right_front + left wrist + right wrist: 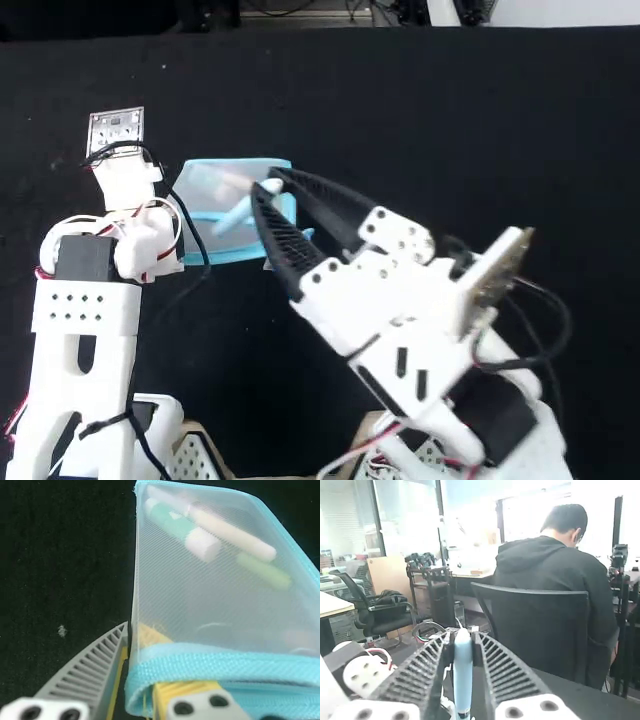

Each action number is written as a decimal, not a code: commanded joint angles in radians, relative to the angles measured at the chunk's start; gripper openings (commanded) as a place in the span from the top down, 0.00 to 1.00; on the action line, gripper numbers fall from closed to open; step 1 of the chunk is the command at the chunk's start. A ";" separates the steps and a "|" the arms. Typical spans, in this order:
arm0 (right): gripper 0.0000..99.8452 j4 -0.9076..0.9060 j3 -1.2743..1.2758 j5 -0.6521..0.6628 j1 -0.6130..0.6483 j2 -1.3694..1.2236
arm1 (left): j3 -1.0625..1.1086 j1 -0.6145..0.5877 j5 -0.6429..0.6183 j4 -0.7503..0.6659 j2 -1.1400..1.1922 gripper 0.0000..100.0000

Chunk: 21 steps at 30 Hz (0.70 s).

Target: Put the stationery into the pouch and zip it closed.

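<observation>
Pen is pinched in right fingers over mesh pouch, its edge clamped by left fingers; the mouth may be missed if the pen is tilted.

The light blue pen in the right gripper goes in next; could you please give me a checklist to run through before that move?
1. Right gripper has its fingers shut on the light blue pen: ok.
2. Left gripper clamps a corner of the translucent mesh pouch with light blue trim: ok.
3. Pen lies over the pouch in the high view: ok.
4. Pouch mouth open wide enough for the pen: cannot tell.
5. Green-and-white marker and cream pen, already inside, lie away from the clamped corner: ok.
</observation>
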<state>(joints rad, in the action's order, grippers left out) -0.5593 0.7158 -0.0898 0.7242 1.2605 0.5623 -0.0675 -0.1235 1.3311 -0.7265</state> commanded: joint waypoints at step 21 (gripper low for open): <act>0.99 0.344 0.363 0.178 -0.104 -0.004 | 0.004 -0.018 -0.002 0.005 0.006 0.97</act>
<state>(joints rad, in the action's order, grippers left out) -0.3245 1.0671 0.0821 0.6874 1.2559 0.5623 -0.0690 -0.1235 1.3311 -0.7265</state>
